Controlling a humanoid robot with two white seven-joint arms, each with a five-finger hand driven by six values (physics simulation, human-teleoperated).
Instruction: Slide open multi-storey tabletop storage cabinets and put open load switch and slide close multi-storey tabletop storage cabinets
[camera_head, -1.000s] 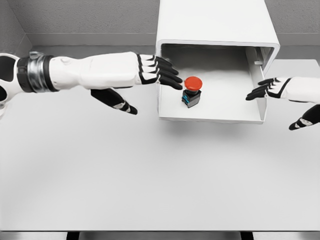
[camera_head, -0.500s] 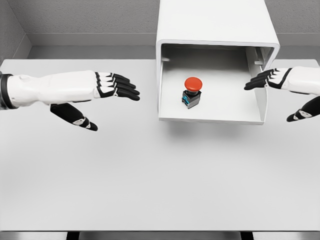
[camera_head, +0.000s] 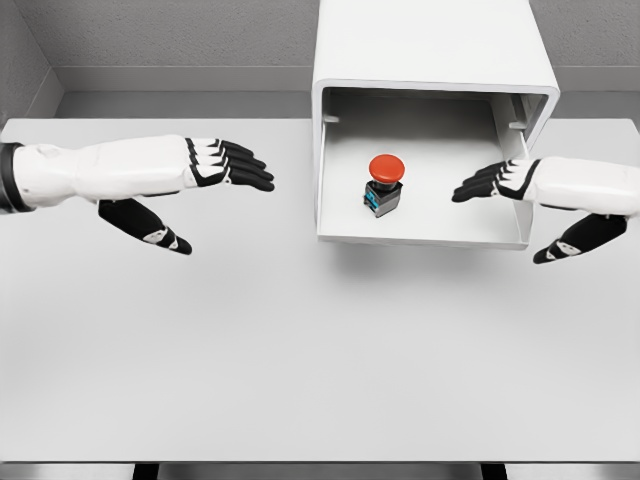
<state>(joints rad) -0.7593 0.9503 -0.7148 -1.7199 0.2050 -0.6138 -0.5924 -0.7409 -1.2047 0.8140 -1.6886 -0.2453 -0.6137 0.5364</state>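
The right hand's fingers (camera_head: 478, 184) are reaching out straight and close together over the pulled-out drawer (camera_head: 420, 232), their tips hanging to the right of the load switch (camera_head: 384, 184) and holding nothing; the thumb is dropping away below, outside the drawer's right wall. The right hand (camera_head: 520, 185) is crossing that wall, probably because it is lining up with the drawer to deal with it, though whether it is touching the wall is not clear.

The left hand's fingers (camera_head: 235, 165) are likewise lying flat and pressed side by side, pointing toward the drawer from well to its left, with the thumb hanging beneath and gripping nothing. The left hand (camera_head: 195, 168) is hovering above the table (camera_head: 300, 350), apart from the drawer, which suggests it is standing clear so as not to block the drawer's travel.

The load switch, with its red mushroom cap on a dark body with a blue side, is standing upright on the drawer floor, a little left of the drawer's middle and free of both hands. The drawer is jutting forward out of the storage cabinet (camera_head: 430, 45), whose white housing is rising behind it. With the switch already inside, the placing looks done; sliding the drawer back into the cabinet appears to be what remains.
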